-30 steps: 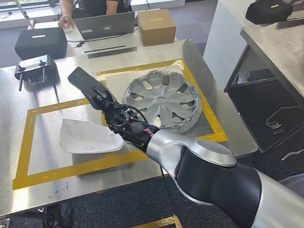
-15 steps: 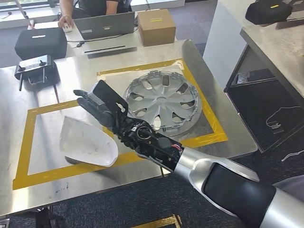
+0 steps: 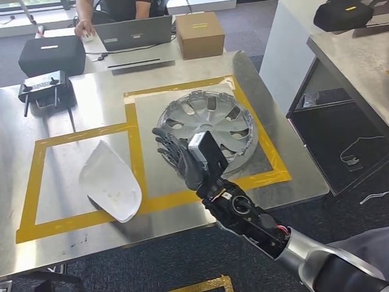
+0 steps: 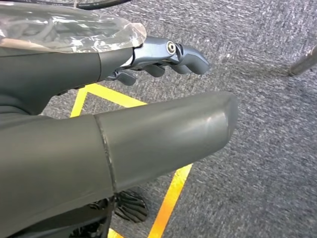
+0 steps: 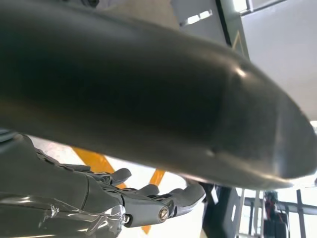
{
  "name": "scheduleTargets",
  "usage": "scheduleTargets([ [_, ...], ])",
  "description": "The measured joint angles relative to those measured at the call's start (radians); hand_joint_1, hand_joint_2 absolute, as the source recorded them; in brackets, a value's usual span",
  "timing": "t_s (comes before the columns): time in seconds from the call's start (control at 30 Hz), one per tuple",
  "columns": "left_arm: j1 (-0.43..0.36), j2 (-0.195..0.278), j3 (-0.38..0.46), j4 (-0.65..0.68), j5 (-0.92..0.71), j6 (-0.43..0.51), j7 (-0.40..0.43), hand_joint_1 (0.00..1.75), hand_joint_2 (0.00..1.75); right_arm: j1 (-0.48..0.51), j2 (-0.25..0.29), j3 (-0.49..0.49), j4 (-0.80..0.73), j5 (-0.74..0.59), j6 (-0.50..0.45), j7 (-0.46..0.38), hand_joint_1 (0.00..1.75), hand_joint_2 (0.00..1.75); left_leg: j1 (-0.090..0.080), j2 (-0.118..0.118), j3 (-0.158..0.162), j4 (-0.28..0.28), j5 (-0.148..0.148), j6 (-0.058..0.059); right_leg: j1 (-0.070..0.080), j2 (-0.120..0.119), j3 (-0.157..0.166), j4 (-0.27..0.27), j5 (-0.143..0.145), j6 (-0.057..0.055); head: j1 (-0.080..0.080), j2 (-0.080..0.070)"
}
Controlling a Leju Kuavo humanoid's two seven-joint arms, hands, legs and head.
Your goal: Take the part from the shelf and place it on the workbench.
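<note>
My right hand (image 3: 183, 157) frame centre, fingers apart, empty; white part (image 3: 111, 180) lower left on workbench (image 3: 92, 97); risk: hand clips hubcap (image 3: 206, 126); left hand (image 4: 164, 57) empty

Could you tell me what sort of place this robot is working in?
Probably a robotics lab or workshop: a steel workbench marked with yellow tape squares, a wheel cover lying on it, and a person at a laptop behind.

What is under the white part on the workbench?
The white part lies on the steel workbench, overlapping the yellow tape outline. Whatever lies directly beneath its shell is covered.
</note>
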Motion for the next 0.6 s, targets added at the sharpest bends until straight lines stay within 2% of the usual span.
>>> scheduleTargets([
  [0.27, 0.000, 0.003, 0.000, 0.000, -0.004, 0.001, 0.005, 0.00, 0.00, 0.079, -0.051, -0.062, -0.126, 0.006, -0.001, -0.004, 0.00, 0.00, 0.000, 0.000, 0.000, 0.000, 0.000, 0.000, 0.000, 0.000, 0.000, 0.000, 0.000, 0.000, 0.000, 0.000],
  [0.6, -0.009, 0.001, 0.000, 0.000, -0.015, 0.010, 0.007, 0.00, 0.00, 0.154, -0.056, -0.096, -0.161, 0.009, 0.037, -0.088, 0.00, 0.00, 0.000, 0.000, 0.000, 0.000, 0.000, 0.000, 0.000, 0.000, 0.001, 0.000, 0.000, 0.000, 0.000, 0.000],
])
